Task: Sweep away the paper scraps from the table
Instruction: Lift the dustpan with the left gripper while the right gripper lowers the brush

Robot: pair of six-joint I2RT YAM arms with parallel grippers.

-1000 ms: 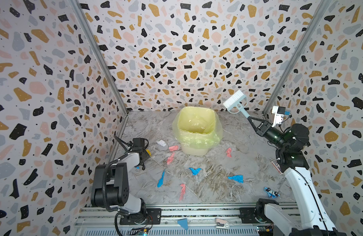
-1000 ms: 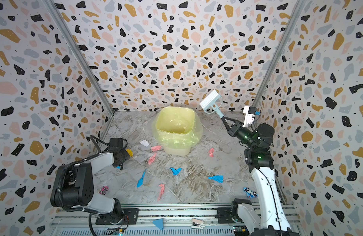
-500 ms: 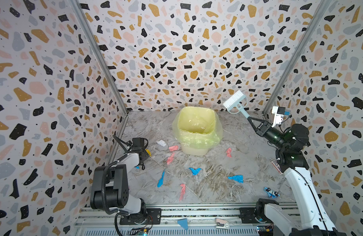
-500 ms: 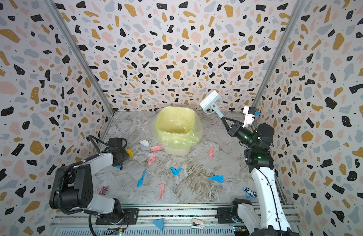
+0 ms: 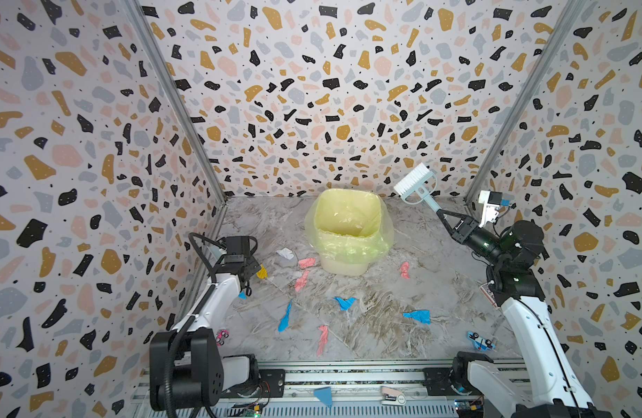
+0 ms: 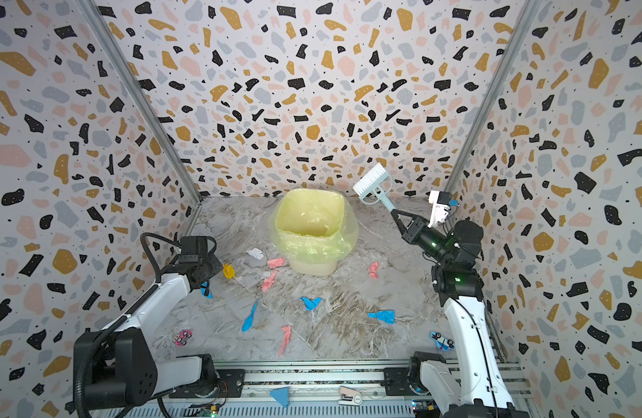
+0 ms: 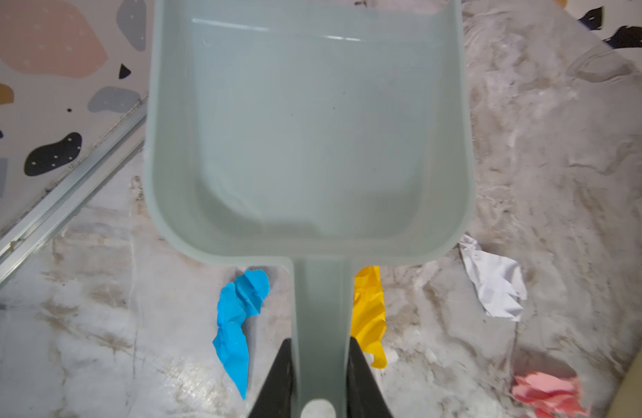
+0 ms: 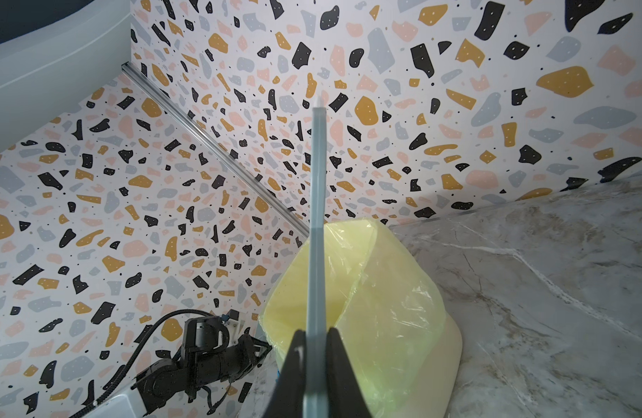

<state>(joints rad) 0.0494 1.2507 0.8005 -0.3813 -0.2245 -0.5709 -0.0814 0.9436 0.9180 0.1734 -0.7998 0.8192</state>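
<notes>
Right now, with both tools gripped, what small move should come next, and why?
Probably lower the brush in the right gripper to the table: it hangs high by the back wall, while the paper scraps lie unswept and the dustpan in the left gripper sits low and empty.

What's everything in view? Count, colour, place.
table: one, grey marble, enclosure floor.
bin: one, cream, yellow liner, back centre.
paper scraps: ten on table, four pink, four blue, one white, one yellow, before the bin; another blue on front rail.
brush: one, pale blue, white bristles, raised right of bin.
dustpan: one, pale grey, low at left.
toy cars: two, pink front left, blue front right.
stapler-like item: one, pinkish, front rail.
left pincer: black, shut on dustpan handle.
right pincer: black, shut on brush handle.
</notes>
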